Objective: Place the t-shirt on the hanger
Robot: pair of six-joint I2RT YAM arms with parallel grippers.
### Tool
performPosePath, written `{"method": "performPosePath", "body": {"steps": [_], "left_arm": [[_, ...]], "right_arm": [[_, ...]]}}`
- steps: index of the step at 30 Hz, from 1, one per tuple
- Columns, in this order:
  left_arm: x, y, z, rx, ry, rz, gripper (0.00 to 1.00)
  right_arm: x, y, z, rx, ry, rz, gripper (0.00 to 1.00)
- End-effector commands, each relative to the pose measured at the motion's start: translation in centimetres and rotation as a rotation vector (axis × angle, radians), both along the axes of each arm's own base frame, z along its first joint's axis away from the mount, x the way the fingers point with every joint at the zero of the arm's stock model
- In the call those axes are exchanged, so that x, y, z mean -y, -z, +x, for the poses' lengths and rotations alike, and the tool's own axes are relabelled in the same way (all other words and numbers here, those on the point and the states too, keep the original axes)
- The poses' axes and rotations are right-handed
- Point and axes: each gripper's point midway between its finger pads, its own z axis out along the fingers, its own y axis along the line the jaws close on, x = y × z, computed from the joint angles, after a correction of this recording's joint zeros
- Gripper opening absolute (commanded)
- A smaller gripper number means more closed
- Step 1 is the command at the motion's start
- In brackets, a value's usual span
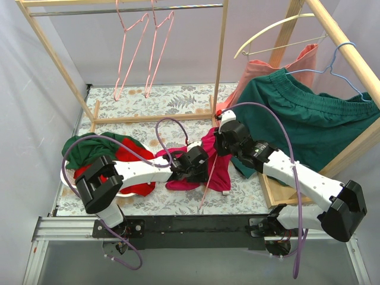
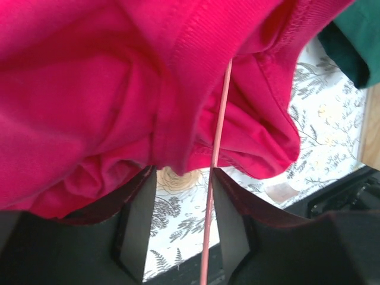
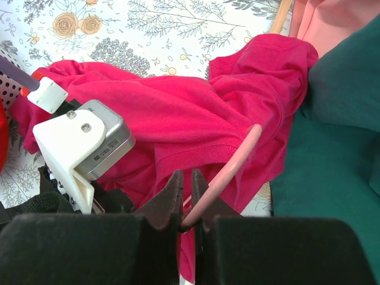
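The magenta t-shirt [image 1: 221,170] lies crumpled on the floral table between my two grippers. It fills the left wrist view [image 2: 89,89] and shows in the right wrist view [image 3: 178,119]. My right gripper [image 1: 222,142] [image 3: 186,178] is shut on the hook end of the pale-pink wire hanger [image 3: 234,163], just above the shirt. The hanger's wire [image 1: 208,184] runs down toward the table's front edge. My left gripper [image 1: 193,163] [image 2: 183,175] is open at the shirt's edge. The hanger wire [image 2: 215,148] passes between its fingers, close to the right one. No cloth covers the fingertips.
Two more pink wire hangers [image 1: 133,47] hang on the rail at the back. A cream hanger [image 1: 279,29], a light-blue hanger [image 1: 338,65] and a dark green garment [image 1: 309,119] are on the wooden rack at the right. A red and green clothes pile [image 1: 113,148] lies at the left.
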Motion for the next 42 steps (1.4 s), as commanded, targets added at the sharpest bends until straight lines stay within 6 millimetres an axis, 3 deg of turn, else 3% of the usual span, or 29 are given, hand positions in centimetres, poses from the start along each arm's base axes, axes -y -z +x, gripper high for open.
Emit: {"method": "performPosePath", "body": {"steps": [1,12,15,19,23,33,40,42], "left_arm": [[-3.2,2.0,-0.6,-0.002,-0.029,0.125,0.40],[-3.8,1.7,0.3,0.036,-0.068,0.153,0.36],[-3.2,0.4,0.2,0.057,-0.056,0.075,0.45],[-2.2,-1.3,0.4,0.085,-0.048,0.006,0.49],[-2.0,-1.1,0.8,0.090,-0.052,0.019,0.45],[0.8,-0.5,1.8,0.084,0.000,0.015,0.45],[-0.1,0.8,1.5,0.061,-0.017,0.062,0.28],[-0.5,-0.1,1.3,0.069,-0.016,0.044,0.07]], "right_arm": [[-1.4,-4.9,1.9,0.104,0.030,0.108,0.01],[-1.2,-4.7,1.8,0.102,0.038,0.105,0.01],[-1.0,-4.4,1.8,0.098,0.042,0.098,0.01],[-0.9,-3.6,1.4,0.081,0.037,0.095,0.01],[-0.6,-3.1,1.0,0.069,0.044,0.098,0.01],[-0.2,-3.2,0.9,0.076,0.056,0.100,0.01],[-0.3,-4.1,1.5,0.094,0.062,0.096,0.01],[-0.3,-4.4,1.8,0.102,0.074,0.095,0.01]]}}
